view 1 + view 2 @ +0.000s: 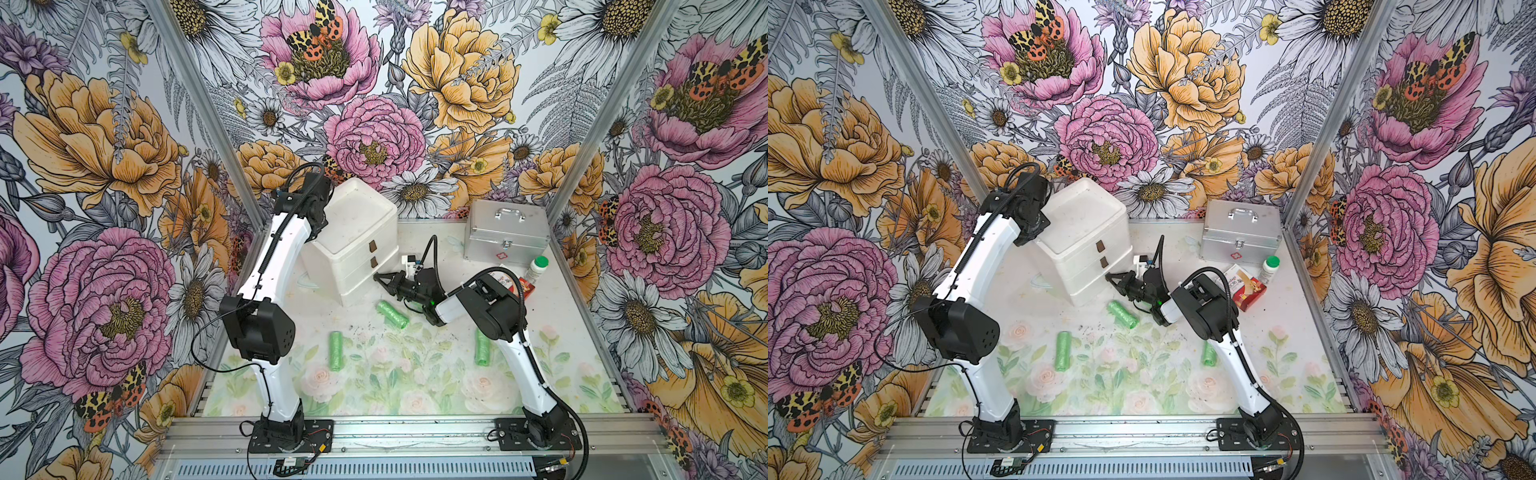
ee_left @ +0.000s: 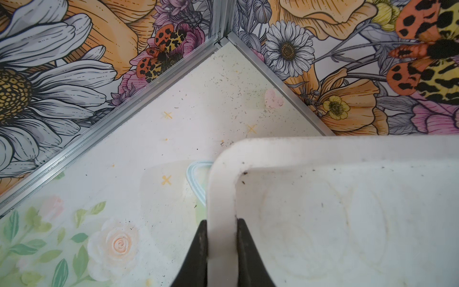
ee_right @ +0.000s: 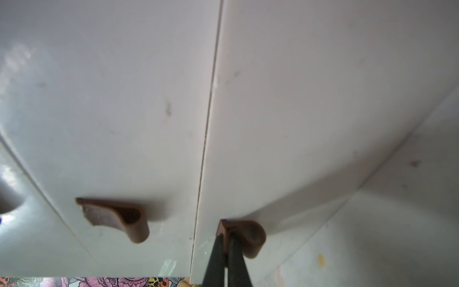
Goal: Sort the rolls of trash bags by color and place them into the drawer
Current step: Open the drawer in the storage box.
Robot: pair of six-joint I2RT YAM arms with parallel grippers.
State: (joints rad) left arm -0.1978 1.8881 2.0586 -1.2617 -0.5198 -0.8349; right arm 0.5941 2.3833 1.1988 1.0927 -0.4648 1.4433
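Note:
The drawer is a small white chest of stacked drawers at the back left in both top views. My left gripper is shut on the raised rim of the chest's top, at its back left corner. My right gripper is shut on the brown pull tab of the lowest drawer. The tab above it is free. All drawers look closed. Three green rolls of trash bags lie on the table: one just under the right wrist, one left of middle, one partly behind the right arm.
A silver metal case with a handle stands at the back right. In front of it are a white green-capped bottle and a red box. The aluminium wall rails meet in a corner just behind the chest.

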